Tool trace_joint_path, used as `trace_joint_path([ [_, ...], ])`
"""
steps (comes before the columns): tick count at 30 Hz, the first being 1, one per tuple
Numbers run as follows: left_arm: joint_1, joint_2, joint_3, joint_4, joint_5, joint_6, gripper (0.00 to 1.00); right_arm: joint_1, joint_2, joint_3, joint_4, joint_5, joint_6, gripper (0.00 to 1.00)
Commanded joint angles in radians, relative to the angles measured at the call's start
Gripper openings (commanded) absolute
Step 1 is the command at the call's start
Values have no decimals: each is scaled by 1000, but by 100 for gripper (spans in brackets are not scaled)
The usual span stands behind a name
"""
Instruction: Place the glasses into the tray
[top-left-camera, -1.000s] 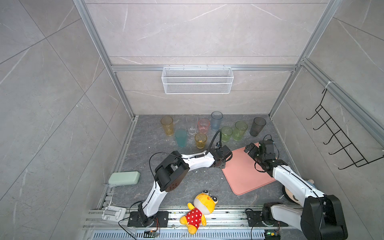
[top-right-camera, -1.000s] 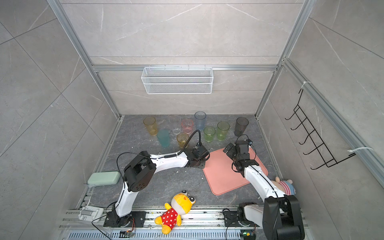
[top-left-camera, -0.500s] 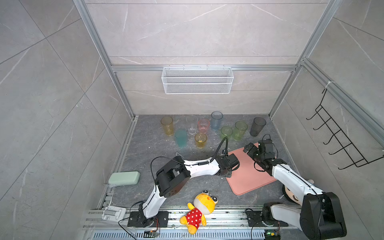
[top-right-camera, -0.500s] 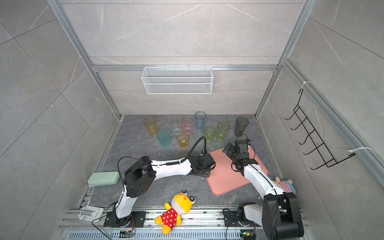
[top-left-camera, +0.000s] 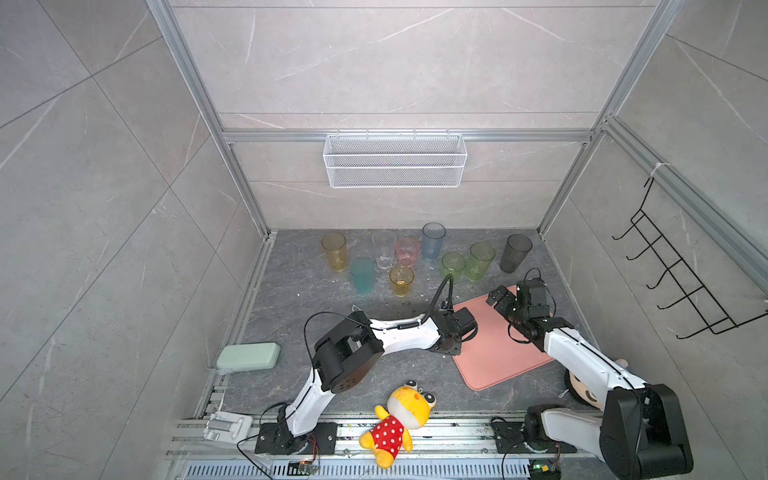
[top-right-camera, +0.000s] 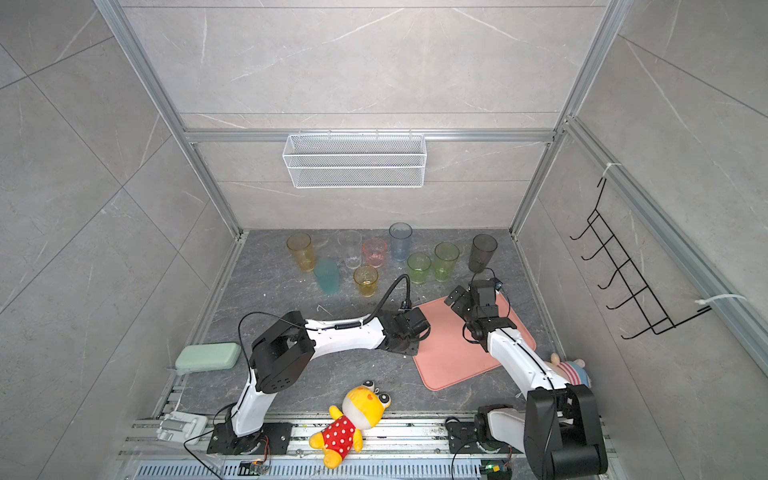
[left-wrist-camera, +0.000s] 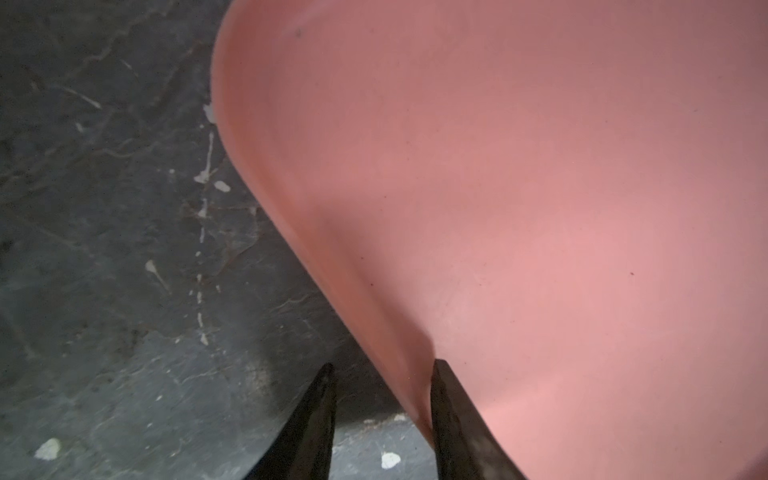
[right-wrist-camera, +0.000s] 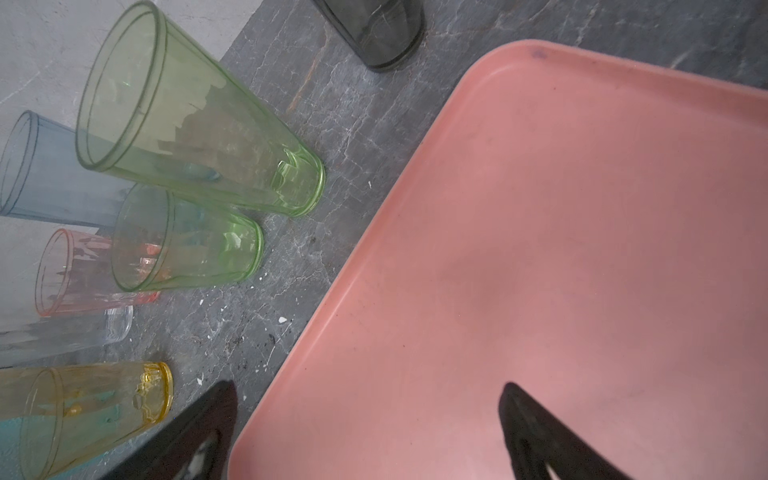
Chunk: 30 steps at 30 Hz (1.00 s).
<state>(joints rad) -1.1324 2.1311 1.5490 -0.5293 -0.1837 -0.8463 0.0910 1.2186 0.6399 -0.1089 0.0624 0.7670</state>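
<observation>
Tray (left-wrist-camera: 540, 208) rim inside open left hand (left-wrist-camera: 382, 364), wrist view only; right hand (right-wrist-camera: 369, 385) open.

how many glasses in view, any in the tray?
9, all on the tabletop beyond the tray, none in it. Far row: amber, clear, pink, blue, tall green, grey. Nearer: teal, yellow, short green. None seem hidden.

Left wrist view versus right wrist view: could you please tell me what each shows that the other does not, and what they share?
Only the left wrist view shows the left gripper, jaws astride the rim of the tray. Only the right wrist view shows the right gripper, jaws wide open, and the coloured glasses on the floor beside the tray. Both show the pink tray and the dark stone floor.
</observation>
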Motion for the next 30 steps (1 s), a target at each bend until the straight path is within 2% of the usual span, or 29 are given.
trace_joint_path([
  [1, 3, 15, 33, -27, 10, -11, 37, -5, 13, 33, 2, -10, -13, 100],
  [5, 3, 24, 44, -38, 8, -7, 32, -3, 20, 36, 1, -15, -14, 100],
  [9, 14, 14, 21, -26, 7, -13, 23, -3, 25, 38, -2, -15, -13, 100],
  [14, 27, 4, 12, -45, -15, -16, 18, -3, 22, 38, -2, -16, -15, 100],
  [24, 109, -99, -120, -19, -47, 5, 11, -4, 25, 37, 3, -18, -14, 100],
  [30, 181, -165, -213, 1, -29, 67, 7, -3, 29, 38, 4, -24, -14, 100],
])
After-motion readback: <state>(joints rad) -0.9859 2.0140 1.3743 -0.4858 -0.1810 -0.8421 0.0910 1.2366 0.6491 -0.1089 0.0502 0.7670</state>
